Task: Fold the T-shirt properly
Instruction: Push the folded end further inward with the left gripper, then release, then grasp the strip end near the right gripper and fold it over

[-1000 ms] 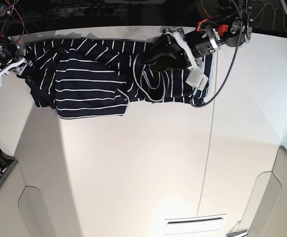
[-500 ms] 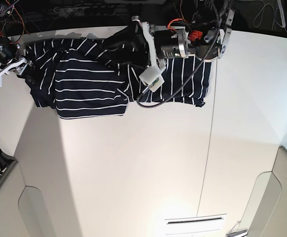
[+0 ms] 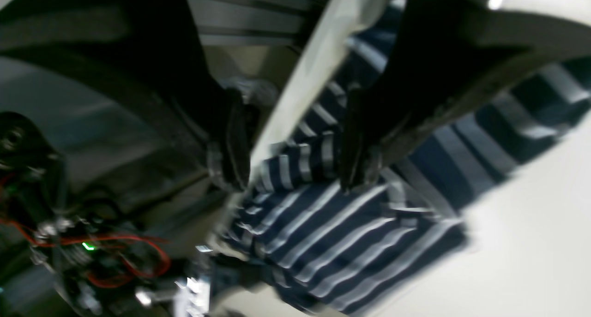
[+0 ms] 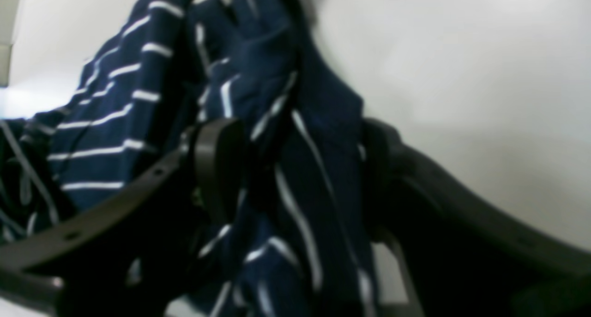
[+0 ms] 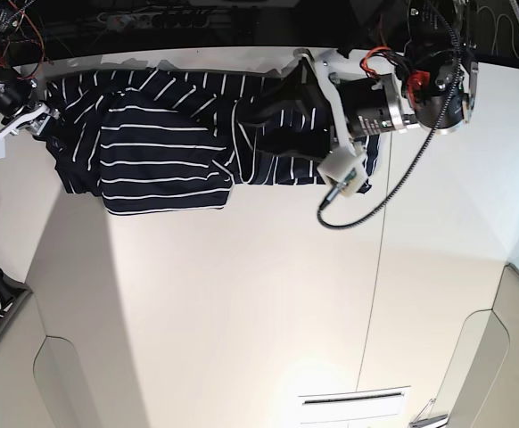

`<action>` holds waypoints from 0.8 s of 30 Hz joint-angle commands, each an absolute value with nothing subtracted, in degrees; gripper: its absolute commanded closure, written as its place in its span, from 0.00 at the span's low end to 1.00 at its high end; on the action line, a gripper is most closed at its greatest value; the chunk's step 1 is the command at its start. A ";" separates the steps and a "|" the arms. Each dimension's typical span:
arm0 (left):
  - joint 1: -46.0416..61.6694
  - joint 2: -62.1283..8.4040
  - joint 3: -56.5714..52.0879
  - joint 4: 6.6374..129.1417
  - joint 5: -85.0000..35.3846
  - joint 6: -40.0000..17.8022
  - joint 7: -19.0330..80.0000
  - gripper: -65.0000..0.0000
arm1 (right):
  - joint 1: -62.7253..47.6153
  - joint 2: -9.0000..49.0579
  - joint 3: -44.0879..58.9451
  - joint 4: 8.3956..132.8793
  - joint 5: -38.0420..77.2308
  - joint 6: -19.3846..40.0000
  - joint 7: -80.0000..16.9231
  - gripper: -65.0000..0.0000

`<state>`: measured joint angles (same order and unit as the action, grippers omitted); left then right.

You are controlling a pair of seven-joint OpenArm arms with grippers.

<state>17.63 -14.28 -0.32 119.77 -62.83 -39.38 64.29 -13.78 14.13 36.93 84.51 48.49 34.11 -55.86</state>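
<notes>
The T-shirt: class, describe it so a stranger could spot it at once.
Look along the far edge of the white table. The T-shirt lies crumpled there between the two arms. It is dark navy with thin white stripes, the only cloth in view.

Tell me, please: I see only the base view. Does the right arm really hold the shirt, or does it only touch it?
Observer: It doesn't hold it yet. In the right wrist view, a thick fold of the shirt shows between the right fingers, but they are still open.
Operator: And the left arm, does it hold any cloth?
Observer: No. The left wrist view is blurred, but the left fingers stand apart with nothing between them; the striped cloth lies beyond their tips.
</notes>
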 commanded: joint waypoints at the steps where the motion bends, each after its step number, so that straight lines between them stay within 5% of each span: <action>1: 17.47 -14.63 -2.15 120.57 -64.16 -40.00 62.92 0.47 | -13.56 14.74 36.12 85.27 49.95 34.37 -56.73 0.42; 7: 17.47 -14.63 -11.11 114.21 -64.01 -40.00 61.93 0.47 | -13.52 14.74 29.63 85.27 50.22 34.50 -57.21 0.45; 9: 17.47 -14.63 -13.58 110.59 -64.01 -40.00 61.95 0.47 | -13.52 14.76 28.51 85.27 50.09 34.50 -57.04 0.62; 12: 17.45 -14.63 -17.30 106.43 -64.05 -40.00 61.95 0.47 | -13.32 14.98 28.86 85.32 50.06 34.50 -57.01 1.00; 24: 19.66 -14.59 -26.15 105.56 -64.05 -40.00 62.61 0.47 | -10.98 20.08 40.14 96.49 49.78 34.33 -57.74 1.00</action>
